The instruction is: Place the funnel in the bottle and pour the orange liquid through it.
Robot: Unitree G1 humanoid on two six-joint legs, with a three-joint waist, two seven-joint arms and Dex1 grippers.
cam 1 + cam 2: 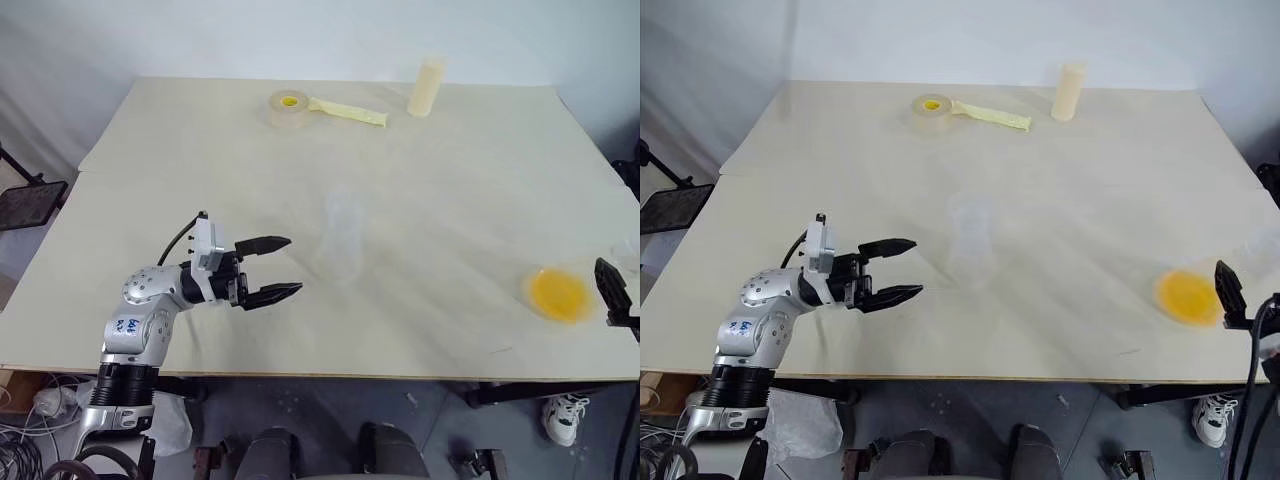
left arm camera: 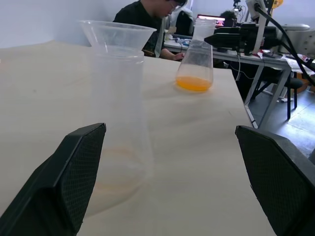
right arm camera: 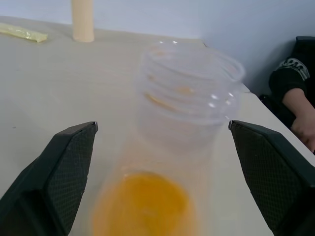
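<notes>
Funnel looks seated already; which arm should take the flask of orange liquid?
Right: its open end effector straddles the flask of orange liquid. The left end effector faces the bottle carrying the funnel.

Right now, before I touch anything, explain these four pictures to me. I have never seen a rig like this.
This is a humanoid robot with two arms, each ending in a two-fingered black gripper. Two pictures come from cameras in its head, looking down on a table. The other two come from cameras on its wrists, looking out between the fingers. The left gripper is open and faces a clear bottle with a clear funnel in its mouth. The right gripper is open on either side of a flask that holds orange liquid. Nothing is held. At the far edge lie a tape roll, a yellow strip and a cream cylinder. A person sits beyond the table.
</notes>
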